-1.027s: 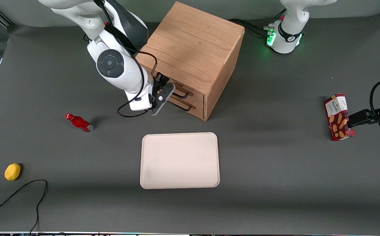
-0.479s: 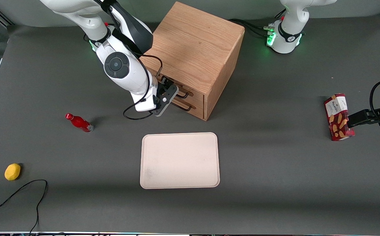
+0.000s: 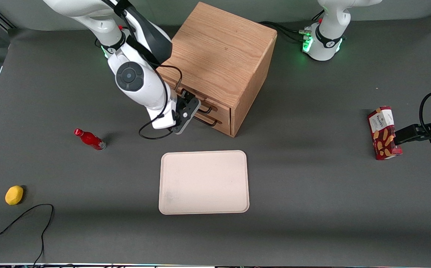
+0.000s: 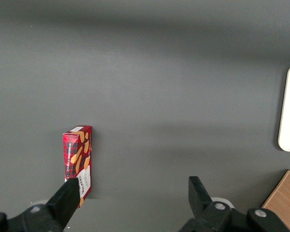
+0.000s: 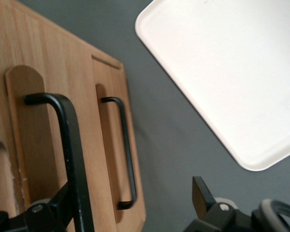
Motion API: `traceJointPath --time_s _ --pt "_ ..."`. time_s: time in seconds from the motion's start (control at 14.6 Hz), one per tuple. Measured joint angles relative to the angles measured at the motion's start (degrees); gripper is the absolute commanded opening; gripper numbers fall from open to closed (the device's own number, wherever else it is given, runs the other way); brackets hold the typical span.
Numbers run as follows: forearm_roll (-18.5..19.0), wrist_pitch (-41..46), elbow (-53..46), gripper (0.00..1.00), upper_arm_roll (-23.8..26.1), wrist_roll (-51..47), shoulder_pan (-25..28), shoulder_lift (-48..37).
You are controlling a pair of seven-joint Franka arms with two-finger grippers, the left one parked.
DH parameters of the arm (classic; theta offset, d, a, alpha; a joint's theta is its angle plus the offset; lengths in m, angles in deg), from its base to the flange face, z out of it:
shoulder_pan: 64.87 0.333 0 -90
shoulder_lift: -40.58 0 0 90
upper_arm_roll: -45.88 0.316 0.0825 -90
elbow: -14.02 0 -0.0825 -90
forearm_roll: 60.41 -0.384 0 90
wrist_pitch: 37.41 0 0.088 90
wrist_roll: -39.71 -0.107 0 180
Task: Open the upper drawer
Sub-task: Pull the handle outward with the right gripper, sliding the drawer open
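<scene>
— So, largest first: cube-shaped light oak cabinet (image 3: 221,59), its front facing the working arm and the cream rectangular tray (image 3: 204,182)?

— Yes. Next we list its upper drawer (image 3: 215,105), closed, over its twin. Then the wide black bar handle (image 5: 70,159). Last, our gripper (image 3: 190,108), spread wide, one finger each side of that bar, placed, we judge, to clamp and pull.

The dark grey table (image 3: 312,193) carries a wooden cabinet (image 3: 222,56), cream tray (image 3: 203,182), red bottle (image 3: 89,139), lemon (image 3: 14,195), biscuit box (image 3: 382,133) and black cable (image 3: 22,223); the gripper (image 3: 195,108) is at the cabinet's front.
</scene>
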Motion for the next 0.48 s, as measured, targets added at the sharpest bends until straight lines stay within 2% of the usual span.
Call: traceJointPath --time_s 0.48 --pt "0.0 -0.32 -5.27 1.0 -7.33 7.57 -0.67 3.11"
